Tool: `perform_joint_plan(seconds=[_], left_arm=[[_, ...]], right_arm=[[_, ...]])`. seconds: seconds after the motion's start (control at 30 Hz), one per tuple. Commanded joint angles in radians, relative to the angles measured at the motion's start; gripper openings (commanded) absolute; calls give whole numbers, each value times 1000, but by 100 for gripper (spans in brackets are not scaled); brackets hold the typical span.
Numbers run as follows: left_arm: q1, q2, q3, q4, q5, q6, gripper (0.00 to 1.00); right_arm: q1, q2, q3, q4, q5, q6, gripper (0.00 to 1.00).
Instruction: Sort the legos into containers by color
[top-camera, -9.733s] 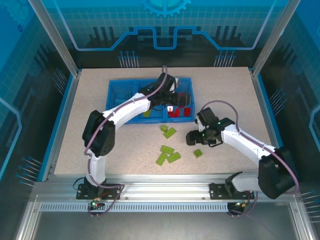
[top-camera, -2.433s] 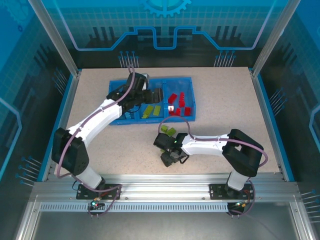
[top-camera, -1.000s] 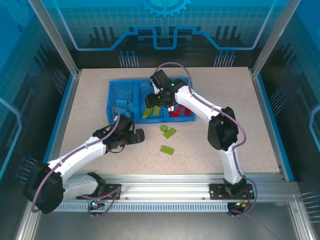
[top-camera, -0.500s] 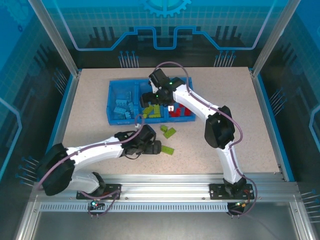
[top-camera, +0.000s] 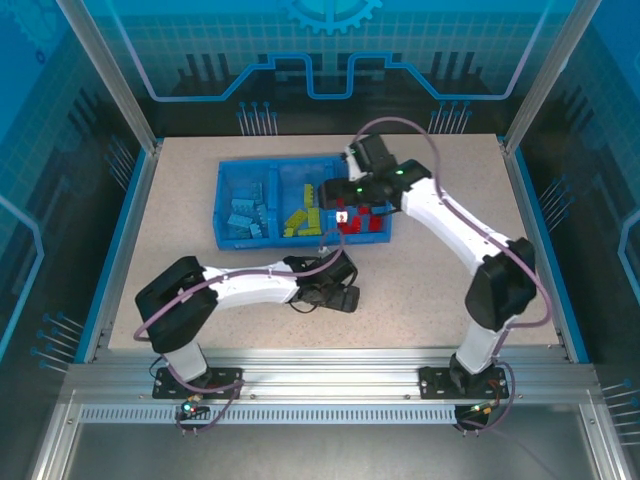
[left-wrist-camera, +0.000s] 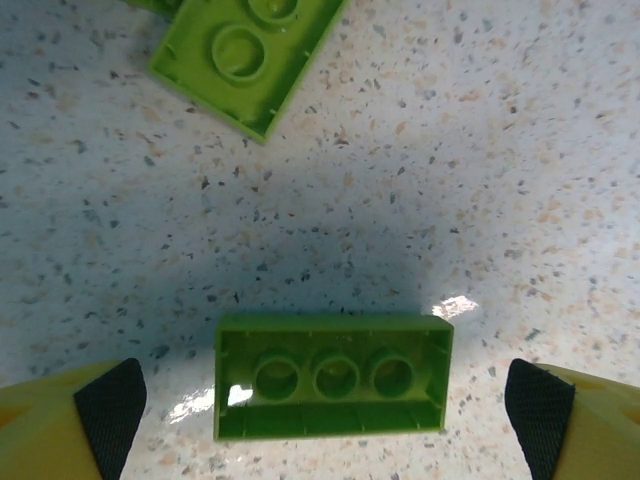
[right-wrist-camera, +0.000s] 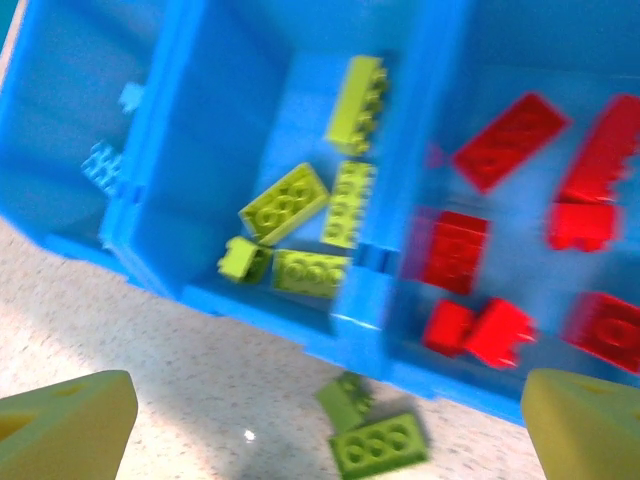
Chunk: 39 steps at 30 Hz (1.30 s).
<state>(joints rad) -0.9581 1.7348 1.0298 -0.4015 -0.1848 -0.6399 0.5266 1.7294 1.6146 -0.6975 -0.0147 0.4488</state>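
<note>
- Three compartments of the blue tray hold sorted stock: light-blue bricks on the left, green bricks in the middle, red bricks on the right.
- Unsorted: two loose bricks, both green, lie on the desk just beside the tray's near wall.
- Low over the desk, the left end effector is released. Its pads stand off either short end of an upside-down brick, also green, without touching it. Another upside-down brick lies near, beyond it.
- Above the tray's near edge, the right end effector hovers released and holds nothing.
- Risk: closing on the short ends off-centre could make the upside-down brick pivot or squirt out across the smooth desk.
- Risk: the carry to the middle compartment passes under the right arm, so contact between the arms is possible unless one gives way.
- Risk: the dividers are thin. A release too near one could tip the brick in among the red or light-blue ones.
</note>
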Motion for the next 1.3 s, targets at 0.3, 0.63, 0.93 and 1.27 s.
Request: perform_joint_plan(seconds=[0.3,0.63,0.93,1.27], left_arm=[[-25,142,124,-101,4,79,78],[-27,134,107,-118,-10,77,59],[26,71,211,-211,-97,119,62],[218,-6,338,-247,-138,237,64]], right_arm=[[-183,-242,-265,46,-2,20,100],[-258,-297,-332,47,-28,29,100],[-260,-303,-369,57,-40,28,100],[-258,-329,-406,82,-52,26,100]])
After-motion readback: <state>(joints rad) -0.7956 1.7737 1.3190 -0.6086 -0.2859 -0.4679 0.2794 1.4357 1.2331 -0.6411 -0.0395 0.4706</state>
